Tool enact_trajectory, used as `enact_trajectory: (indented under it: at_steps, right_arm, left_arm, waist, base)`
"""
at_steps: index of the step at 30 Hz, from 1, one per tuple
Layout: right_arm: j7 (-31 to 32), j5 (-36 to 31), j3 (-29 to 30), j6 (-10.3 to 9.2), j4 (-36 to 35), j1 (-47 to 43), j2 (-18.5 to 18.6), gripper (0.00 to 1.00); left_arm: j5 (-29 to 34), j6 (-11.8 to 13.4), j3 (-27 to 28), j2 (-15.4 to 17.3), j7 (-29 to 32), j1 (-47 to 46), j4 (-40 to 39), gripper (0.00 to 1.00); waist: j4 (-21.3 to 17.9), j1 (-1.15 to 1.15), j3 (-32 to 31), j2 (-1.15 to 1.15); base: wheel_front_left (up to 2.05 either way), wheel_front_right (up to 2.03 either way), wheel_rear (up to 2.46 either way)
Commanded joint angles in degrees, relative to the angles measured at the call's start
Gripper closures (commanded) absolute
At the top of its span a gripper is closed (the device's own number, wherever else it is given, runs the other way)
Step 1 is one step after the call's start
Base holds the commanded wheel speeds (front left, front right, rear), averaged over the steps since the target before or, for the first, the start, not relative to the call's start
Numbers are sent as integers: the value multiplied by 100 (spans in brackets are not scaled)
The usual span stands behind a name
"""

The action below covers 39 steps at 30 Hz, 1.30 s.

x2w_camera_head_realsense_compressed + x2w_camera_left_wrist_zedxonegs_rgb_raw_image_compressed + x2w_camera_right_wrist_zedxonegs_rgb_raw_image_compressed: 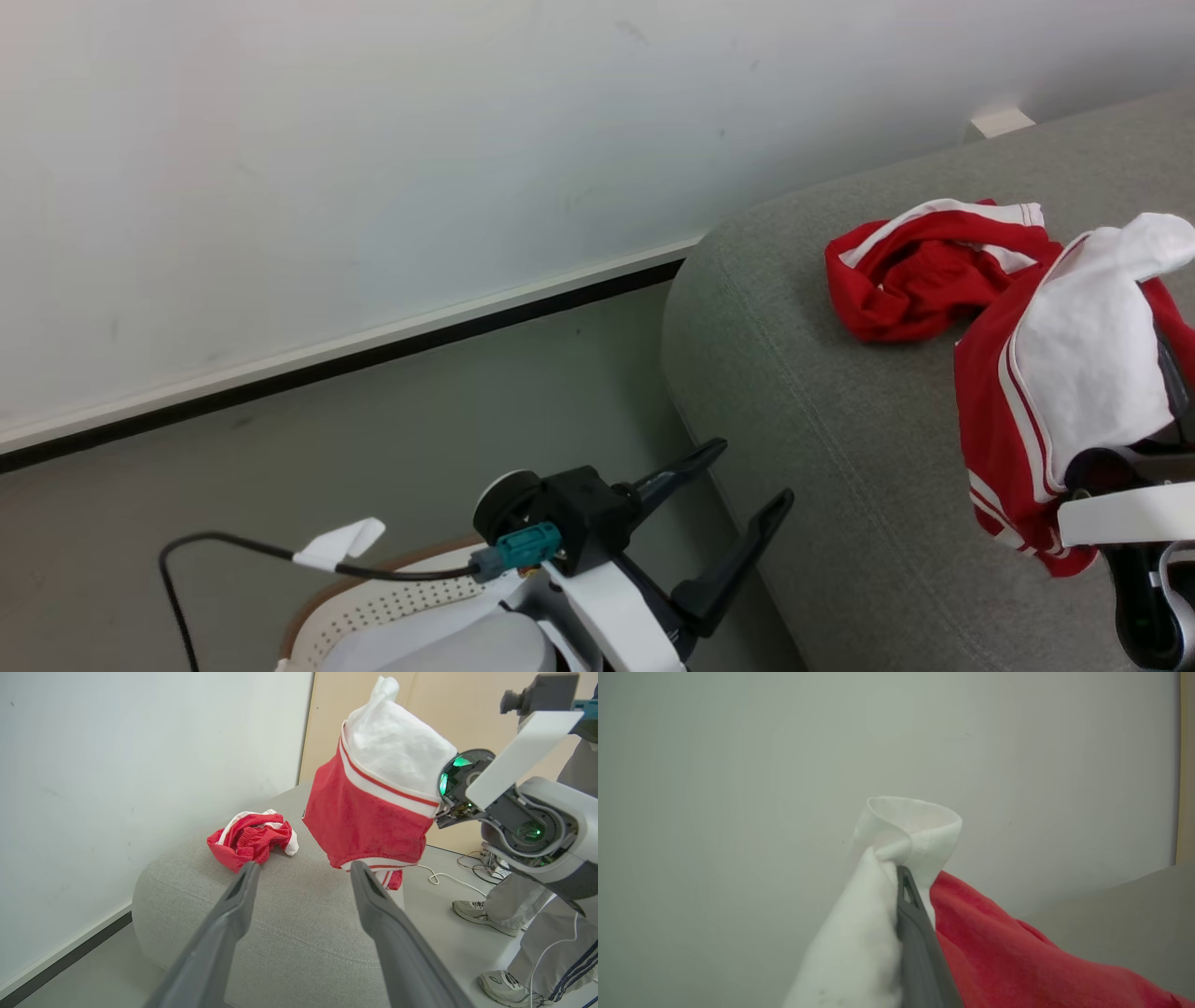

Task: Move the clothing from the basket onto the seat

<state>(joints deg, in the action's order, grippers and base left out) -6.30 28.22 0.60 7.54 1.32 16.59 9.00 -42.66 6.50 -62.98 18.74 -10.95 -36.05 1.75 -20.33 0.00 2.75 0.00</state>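
One piece of the clothing, a crumpled red garment (920,280) (252,840) with white stripes, lies on the grey seat (840,448) (289,933). A second red-and-white garment (1064,373) (373,807) hangs just above the seat's near right part, and my right gripper (900,877) is shut on its white panel (859,933). The cloth drapes over those fingers. My left gripper (752,478) (304,868) stands open and empty beside the seat's left edge, above the basket (373,611), of which a cream perforated corner with a brown rim shows.
A white wall with a dark skirting strip (373,359) runs behind the seat. A black cable with a white tag (336,546) loops over the basket. A person's legs and pale shoes (481,912) stand on the floor beyond the seat, near loose cables (439,877).
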Motion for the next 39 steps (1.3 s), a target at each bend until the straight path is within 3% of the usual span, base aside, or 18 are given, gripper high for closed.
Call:
enact_trajectory:
  at_steps: [1,12,18,26,34,39]
  right_arm:
    - [50,-40,68,-11,-100,-123,-20,100]
    - [306,-169,354,-12,-534,-441,-217,100]
    - [499,-112,409,-11,-439,-54,-90,100]
    - [875,-104,563,-11,251,1196,703,100]
    - [1066,-38,842,-12,1408,2475,1664,100]
    - [1309,-447,836,-12,2307,2968,2147,100]
  left_arm:
    - [100,-14,2,37,-6,-64,32,0]
    - [159,-45,-47,23,-18,-211,113,0]
    - [209,-27,-44,68,28,-320,114,0]
    - [331,-89,-72,130,234,-649,35,0]
    - [457,-113,-39,203,378,-991,-52,0]
    - [507,-125,-30,280,410,-1099,-56,0]
  waist:
    - [-193,0,137,0]
    - [-383,0,287,0]
    - [-278,0,497,0]
    - [103,0,1239,0]
    - [709,0,2084,0]
    - [1001,0,2449,0]
  base:
    - [0,0,0]
    - [0,0,0]
    - [0,0,0]
    - [0,0,0]
    - [0,0,0]
    - [0,0,0]
